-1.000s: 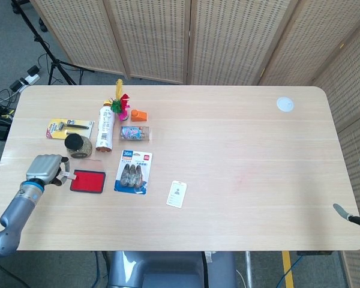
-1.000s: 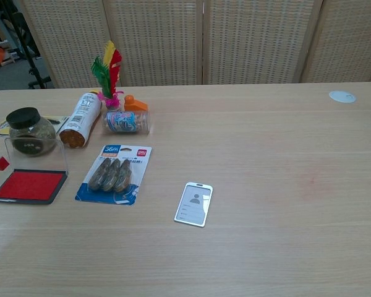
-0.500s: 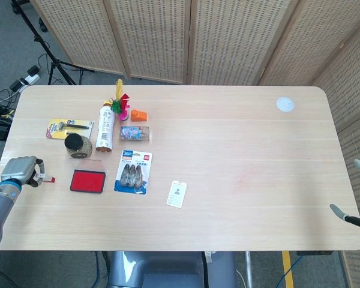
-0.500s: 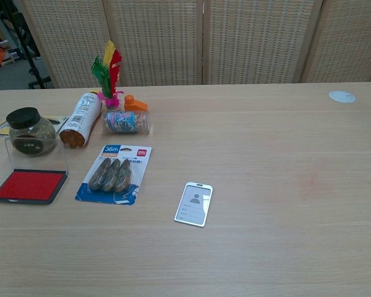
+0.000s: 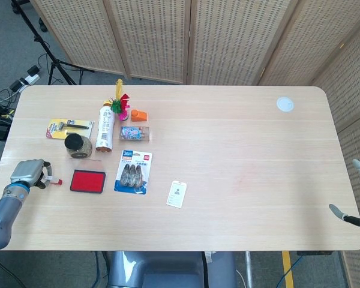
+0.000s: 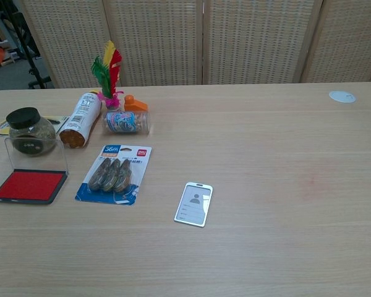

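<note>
Wood table (image 5: 240,150): left hand (image 5: 27,172) pinches a small, light, rigid red piece (image 5: 57,180) at nine o'clock of the stamp pad (image 5: 87,181); right hand (image 5: 355,204) at the right edge, fingers spread wide, empty.

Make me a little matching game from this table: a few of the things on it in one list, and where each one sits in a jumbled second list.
Things:
1. red ink pad
2. white disc
3. ID card holder
4. feather shuttlecock

Places:
A. far right corner of the table
B. alone, nearest the front edge
C. just in front of the dark-lidded jar
D. at the far end of the cluster, beside an orange piece

Pairs: 1-C, 2-A, 3-B, 4-D
</note>
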